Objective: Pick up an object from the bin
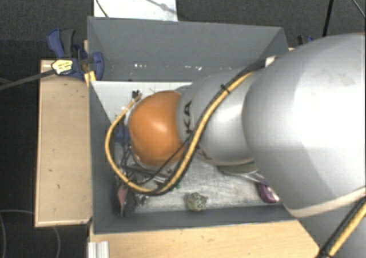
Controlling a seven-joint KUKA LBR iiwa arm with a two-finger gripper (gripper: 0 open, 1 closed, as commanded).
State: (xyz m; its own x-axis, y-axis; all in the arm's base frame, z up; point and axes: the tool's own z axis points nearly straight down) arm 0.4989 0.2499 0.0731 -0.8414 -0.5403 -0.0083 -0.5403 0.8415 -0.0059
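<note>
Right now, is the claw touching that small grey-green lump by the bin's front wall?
Apart. The camera view shows the grey-green lump lying alone on the bin floor, with a plain strip of bare floor between it and the claw.

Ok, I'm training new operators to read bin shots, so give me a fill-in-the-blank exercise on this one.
The cover on the arm's wrist is ____ in colour.
In the view, the lumpy grey thing lies to the ____ of the purple thing.
The arm reaches into the bin from the view's ____ side.
Missing words: orange; left; right.
</note>
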